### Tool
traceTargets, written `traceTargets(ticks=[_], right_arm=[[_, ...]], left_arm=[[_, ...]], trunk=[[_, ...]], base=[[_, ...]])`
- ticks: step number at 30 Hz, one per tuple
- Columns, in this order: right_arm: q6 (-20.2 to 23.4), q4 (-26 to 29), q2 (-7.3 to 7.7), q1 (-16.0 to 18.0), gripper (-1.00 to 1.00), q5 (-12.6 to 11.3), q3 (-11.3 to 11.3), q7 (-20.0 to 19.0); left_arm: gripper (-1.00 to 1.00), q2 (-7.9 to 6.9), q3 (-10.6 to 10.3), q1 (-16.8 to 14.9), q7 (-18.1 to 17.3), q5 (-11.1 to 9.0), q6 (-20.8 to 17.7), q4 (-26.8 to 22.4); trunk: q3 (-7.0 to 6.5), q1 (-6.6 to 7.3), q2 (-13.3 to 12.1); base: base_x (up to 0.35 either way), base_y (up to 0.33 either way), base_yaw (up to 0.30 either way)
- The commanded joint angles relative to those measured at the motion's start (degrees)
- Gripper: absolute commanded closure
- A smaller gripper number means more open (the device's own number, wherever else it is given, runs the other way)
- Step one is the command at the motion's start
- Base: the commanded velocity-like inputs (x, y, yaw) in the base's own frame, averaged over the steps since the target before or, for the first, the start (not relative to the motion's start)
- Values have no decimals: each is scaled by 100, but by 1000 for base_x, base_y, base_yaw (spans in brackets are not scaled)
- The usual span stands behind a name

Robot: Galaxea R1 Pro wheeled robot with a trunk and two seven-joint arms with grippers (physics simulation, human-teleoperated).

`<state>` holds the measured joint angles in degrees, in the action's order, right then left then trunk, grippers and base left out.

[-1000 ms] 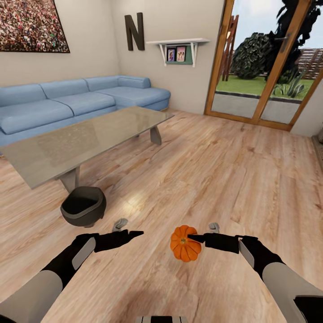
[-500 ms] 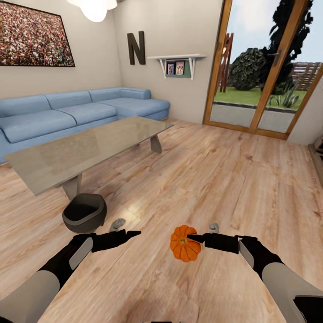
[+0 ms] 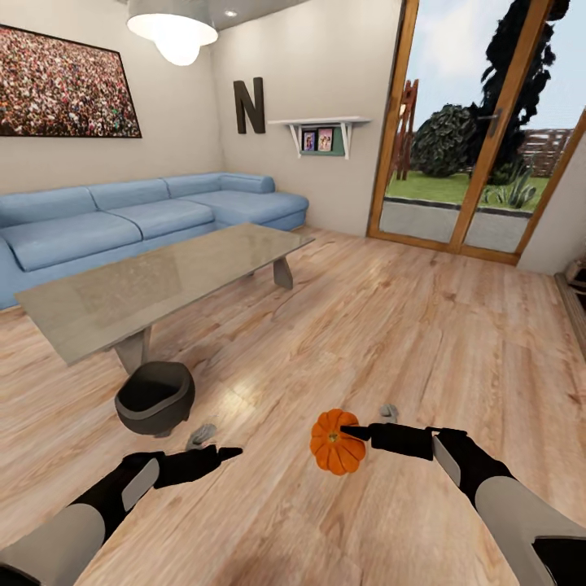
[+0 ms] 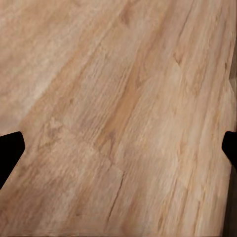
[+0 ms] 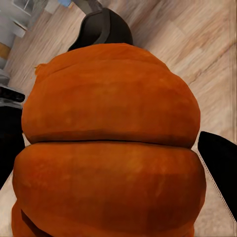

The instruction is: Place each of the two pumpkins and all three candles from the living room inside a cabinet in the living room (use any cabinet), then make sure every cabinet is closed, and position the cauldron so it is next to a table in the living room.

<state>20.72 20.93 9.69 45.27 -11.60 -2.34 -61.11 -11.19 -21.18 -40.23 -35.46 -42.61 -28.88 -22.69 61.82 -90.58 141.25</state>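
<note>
An orange ribbed pumpkin (image 3: 336,443) hangs above the wood floor at the lower centre of the head view, with my right gripper (image 3: 352,432) shut on it. Up close in the right wrist view the pumpkin (image 5: 111,148) sits between the black fingertips (image 5: 219,155), and the cauldron (image 5: 101,27) lies beyond it. The dark grey cauldron (image 3: 155,397) stands on the floor beside the leg of the grey coffee table (image 3: 155,285). My left gripper (image 3: 218,452) is open and empty, low at the left; in its wrist view the fingertips (image 4: 10,150) stand wide apart over bare floor. No candle or cabinet is visible.
A blue corner sofa (image 3: 138,216) runs along the back wall behind the table. Glass patio doors (image 3: 472,138) stand at the right. A ceiling lamp (image 3: 173,28) hangs at the top left. Wide wood floor (image 3: 423,325) lies open between the table and the doors.
The head camera has tilted up, so the lamp has come into view. My left arm has dropped lower and left. The right gripper still holds the pumpkin in the same place.
</note>
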Motion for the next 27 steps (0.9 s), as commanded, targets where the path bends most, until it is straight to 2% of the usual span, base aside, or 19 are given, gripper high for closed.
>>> traceTargets(ticks=[1,3,6,12,18,24,27], right_arm=[[2,-1,-1,0,100,-1,-3,51],[2,1,-2,0,100,0,-3,136],[-1,6,2,0,100,11,-3,162],[-6,-1,-2,0,100,-6,-3,176],[-26,-9,-2,-4,100,-8,-3,178],[-354,-189,-15,-39,100,-9,-18,178],[-451,-306,-83,-43,100,12,-39,178]], left_arm=[[-100,26,1,-1,52,88,136,183],[-100,123,0,-1,234,334,544,653],[-100,212,3,1,368,479,1016,1204],[-100,223,7,10,406,507,1290,1772],[-100,241,7,42,408,503,1963,2466],[-100,236,9,268,409,500,2112,2576],[-100,233,9,425,411,506,2125,2579]], trunk=[[-19,23,-41],[-55,67,-122],[-108,133,-242],[-216,264,-483],[-324,396,-723],[-432,528,-964],[-485,594,-1084]], base=[[0,0,0],[0,0,0],[0,0,0],[0,0,0],[0,0,0],[0,0,0],[0,0,0]])
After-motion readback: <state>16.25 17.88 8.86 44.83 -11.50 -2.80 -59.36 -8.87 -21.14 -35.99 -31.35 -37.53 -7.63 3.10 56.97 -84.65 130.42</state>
